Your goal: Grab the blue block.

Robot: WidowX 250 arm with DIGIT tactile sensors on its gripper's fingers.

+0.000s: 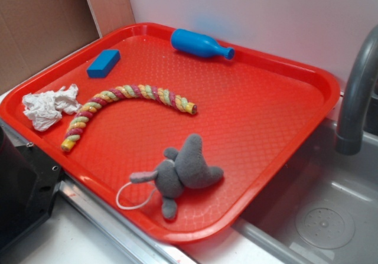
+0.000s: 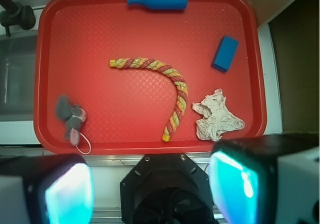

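Note:
The blue block (image 1: 103,62) is a small flat brick lying in the far left part of the red tray (image 1: 254,110). In the wrist view the blue block (image 2: 225,53) shows at the upper right of the tray (image 2: 125,28), tilted a little. My gripper (image 2: 151,184) hangs high above the near edge of the tray, well away from the block. Its two cyan-lit fingers (image 2: 70,194) stand wide apart with nothing between them. The exterior view does not show the gripper.
On the tray also lie a blue bottle (image 1: 199,44), a twisted rope toy (image 1: 118,98), a crumpled white paper (image 1: 48,107) and a grey mouse toy (image 1: 183,170). A grey faucet (image 1: 357,93) and a metal sink (image 1: 319,217) stand to the right.

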